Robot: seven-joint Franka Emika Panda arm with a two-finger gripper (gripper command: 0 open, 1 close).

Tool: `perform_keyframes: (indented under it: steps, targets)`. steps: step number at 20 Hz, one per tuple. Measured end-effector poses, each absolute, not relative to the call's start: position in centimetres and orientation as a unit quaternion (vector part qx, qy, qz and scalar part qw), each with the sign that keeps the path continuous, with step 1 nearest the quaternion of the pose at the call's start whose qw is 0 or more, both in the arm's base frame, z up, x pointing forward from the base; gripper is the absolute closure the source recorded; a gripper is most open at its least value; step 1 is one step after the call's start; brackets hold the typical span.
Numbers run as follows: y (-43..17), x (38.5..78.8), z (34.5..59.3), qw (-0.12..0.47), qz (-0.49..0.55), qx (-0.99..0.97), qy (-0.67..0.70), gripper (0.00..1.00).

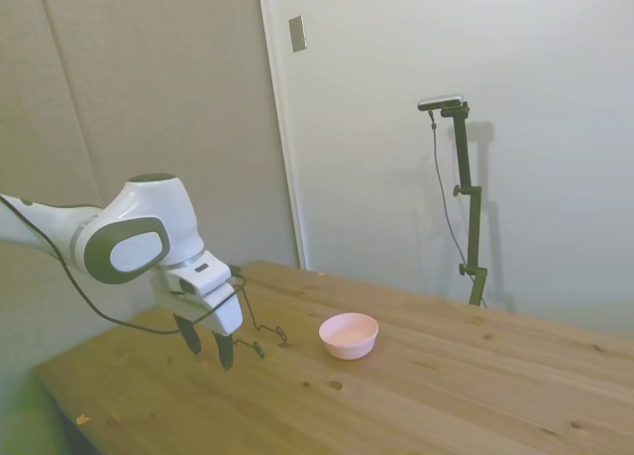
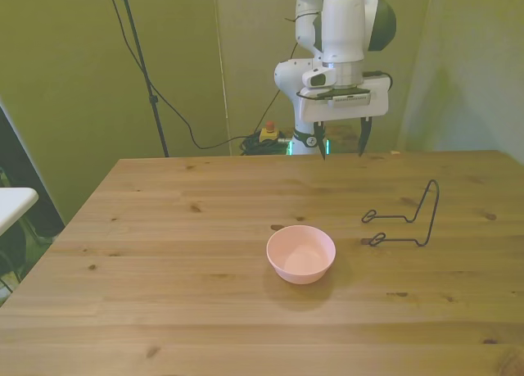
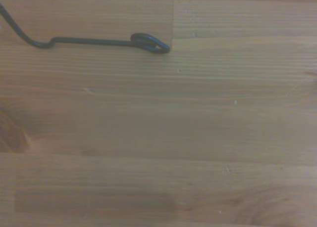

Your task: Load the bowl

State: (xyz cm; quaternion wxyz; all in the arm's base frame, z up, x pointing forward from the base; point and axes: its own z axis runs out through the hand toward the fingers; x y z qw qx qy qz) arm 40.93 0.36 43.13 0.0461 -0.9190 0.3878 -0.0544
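A: How many things are on the wooden table [image 2: 164, 253]?

B: Two. One pale pink bowl [image 2: 300, 254] and one thin black wire rack [image 2: 405, 218].

A: Is there anything in the bowl?

B: Nothing. It sits upright near the middle of the table with a bare inside. In the side view the bowl [image 1: 349, 335] rests just beside the rack [image 1: 262, 330], not touching it.

A: And the rack?

B: It holds nothing either. In the front view it stands toward the front view's right of the bowl, its tall loop upright. The wrist view catches one looped foot of the rack [image 3: 148, 42] lying on the boards.

A: The claw?

B: One gripper [image 2: 342, 140], released, fingers spread and grasping nothing, hanging above the table near the rack, well apart from the bowl.
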Motion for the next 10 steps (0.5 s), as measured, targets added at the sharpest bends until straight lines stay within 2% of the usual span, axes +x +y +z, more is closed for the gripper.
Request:
perform_keyframes:
  steps: [3,6,10]
  targets:
    - [0.4,41.0,43.2,0.034,-0.059,-0.919,0.387,0.0]
    - [-0.2,42.4,45.2,0.018,-0.087,-0.923,0.374,0.0]
    - [-2.8,46.3,47.7,0.004,-0.123,-0.919,0.373,0.0]
